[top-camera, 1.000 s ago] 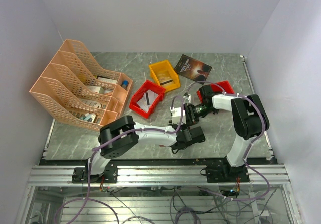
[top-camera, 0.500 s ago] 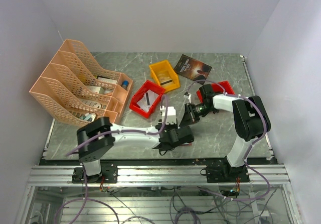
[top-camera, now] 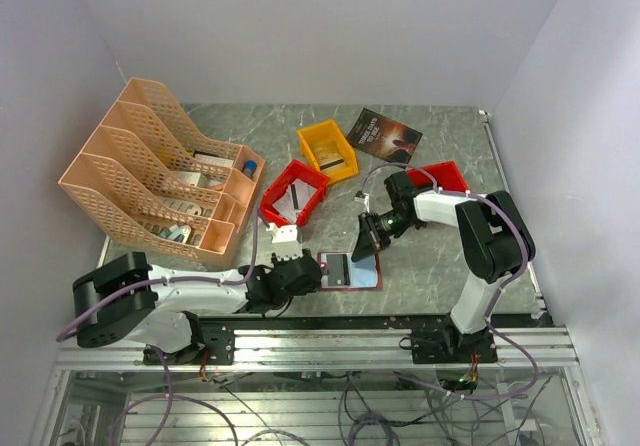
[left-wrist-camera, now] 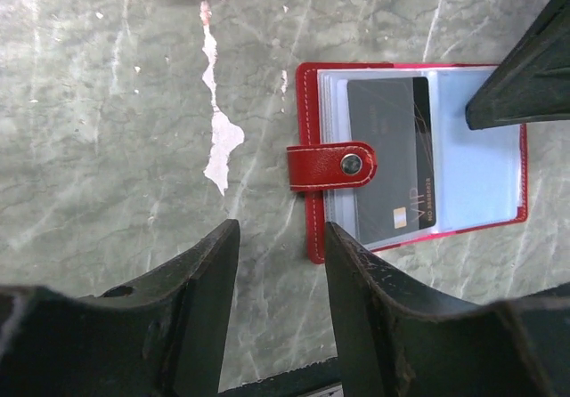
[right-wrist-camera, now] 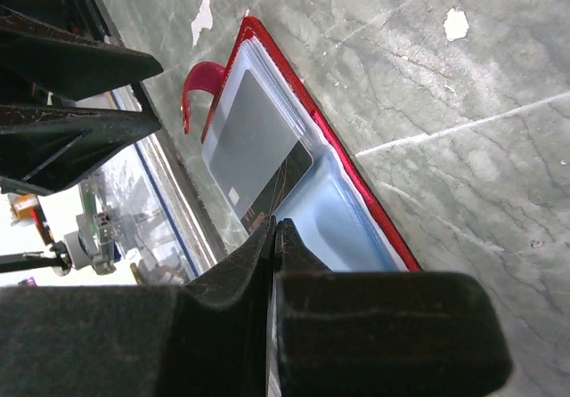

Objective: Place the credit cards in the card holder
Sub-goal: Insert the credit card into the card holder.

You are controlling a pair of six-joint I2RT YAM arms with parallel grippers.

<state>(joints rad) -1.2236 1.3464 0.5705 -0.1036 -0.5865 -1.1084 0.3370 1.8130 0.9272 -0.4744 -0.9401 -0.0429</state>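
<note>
Partway inside the open card holder (left-wrist-camera: 309, 103), a dark credit card (left-wrist-camera: 392, 157)

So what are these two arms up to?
They are filling a small red card holder that lies open on the table. One dark card sits in its pale pocket. The right gripper, shut, has its tips at that card's edge, seemingly pushing it in. The left gripper hangs open beside the card holder, touching nothing.
</note>
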